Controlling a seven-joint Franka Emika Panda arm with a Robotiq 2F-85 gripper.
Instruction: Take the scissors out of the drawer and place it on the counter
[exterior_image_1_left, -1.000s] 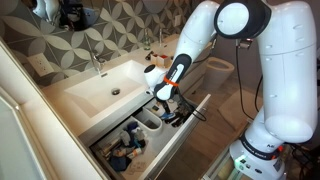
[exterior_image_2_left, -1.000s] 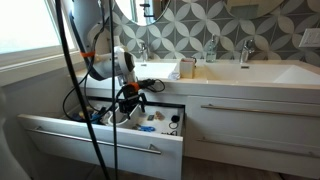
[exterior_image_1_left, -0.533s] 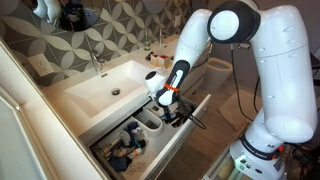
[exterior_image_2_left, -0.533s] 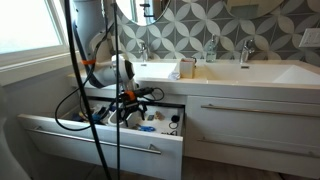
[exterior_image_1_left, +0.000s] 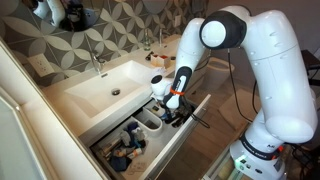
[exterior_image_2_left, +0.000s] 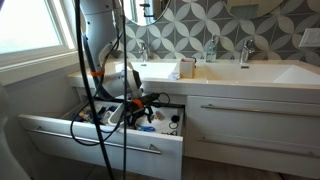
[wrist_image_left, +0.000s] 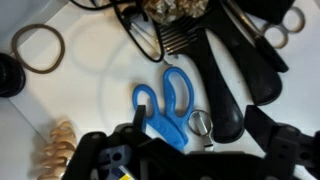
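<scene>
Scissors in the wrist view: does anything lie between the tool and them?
Nothing visible. The blue scissors lie uncovered on the white drawer floor under the open tool; a black handle lies beside them.

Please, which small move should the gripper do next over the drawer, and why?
Probably lower straight down around the blue scissors before closing. In the wrist view the gripper looks open, and the scissors lie flat on the drawer floor, not yet grasped, with their blades pointing between its fingers.

Wht glossy arm (exterior_image_1_left: 262, 60), rnd joints; blk tool (exterior_image_1_left: 170, 110) w/ orange band; blk cables (exterior_image_2_left: 73, 50).
</scene>
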